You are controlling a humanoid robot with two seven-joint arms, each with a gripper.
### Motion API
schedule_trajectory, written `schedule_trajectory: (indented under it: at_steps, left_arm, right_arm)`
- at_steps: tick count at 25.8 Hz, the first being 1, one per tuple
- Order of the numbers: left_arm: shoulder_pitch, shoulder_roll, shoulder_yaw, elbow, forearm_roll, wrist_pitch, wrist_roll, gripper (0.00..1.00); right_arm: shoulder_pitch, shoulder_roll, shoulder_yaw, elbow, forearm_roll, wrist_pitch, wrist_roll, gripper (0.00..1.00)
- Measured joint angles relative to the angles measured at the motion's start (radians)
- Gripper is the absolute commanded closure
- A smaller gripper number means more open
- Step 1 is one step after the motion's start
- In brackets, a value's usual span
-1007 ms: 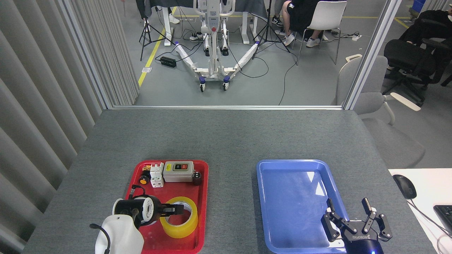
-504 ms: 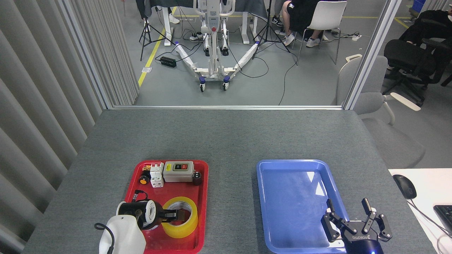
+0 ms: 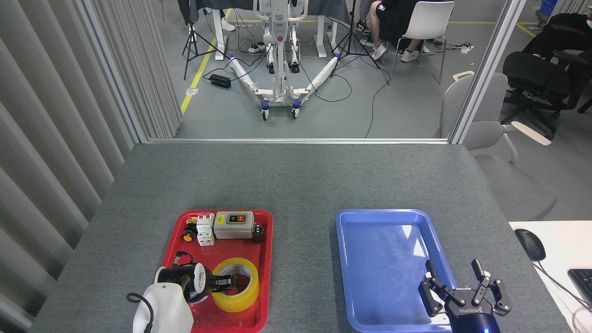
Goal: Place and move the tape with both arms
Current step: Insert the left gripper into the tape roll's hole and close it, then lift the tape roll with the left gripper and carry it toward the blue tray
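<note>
On the grey surface [image 3: 296,180] two trays lie side by side near its near edge – a red tray [image 3: 265,259] toward the left side and a blue tray [image 3: 348,259] toward the right side, well apart from each other. The tape [image 3: 236,284] lies flat in the near part of the red tray, its hole facing up and the white printed core visible inside. The left claw [image 3: 227,280] reaches over the roll from the left; one dark finger goes into the hole and the other parts lie at the left wall of the roll, but it cannot be told whether the fingers press on the wall or only stand around it. At the far end of the red tray stand a grey switch box [image 3: 234,225], a white breaker [image 3: 205,229] and a small yellow-capped push button [image 3: 187,236]. The right claw [image 3: 462,289] hovers at the near right corner of the blue tray – its fingers are spread apart and hold nothing.
</note>
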Motion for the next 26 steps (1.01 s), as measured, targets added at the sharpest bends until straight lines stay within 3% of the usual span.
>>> schedule_trajectory:
  at_steps: [4,7,11,20,23,26]
  left_arm:
    - [0.000,0.004,-0.011,-0.006,-0.001,0.013,0.011,0.60]
    - [0.000,0.007,-0.016,-0.010,-0.002,0.013,0.022,1.00]
    - [0.001,0.011,-0.019,-0.017,-0.002,0.011,0.082,1.00]
    - [0.034,0.024,-0.005,-0.084,0.050,-0.010,0.386,1.00]
    - [0.078,0.020,0.063,-0.140,0.269,-0.081,0.412,1.00]
    - [0.132,0.031,0.131,-0.195,0.591,-0.243,0.387,1.00]
  right_arm:
    - [0.002,0.000,0.000,0.000,0.001,0.000,0.000,0.01]
    - [0.003,0.000,0.001,0.001,0.001,0.000,0.000,0.01]
    - [0.006,-0.001,0.001,0.004,0.001,0.000,0.004,0.01]
    - [0.008,-0.001,0.001,0.005,0.005,0.000,-0.001,0.01]
    - [0.006,-0.001,0.001,0.005,0.011,0.000,-0.002,0.01]
    - [0.009,-0.001,0.001,0.005,0.020,0.000,-0.002,0.01]
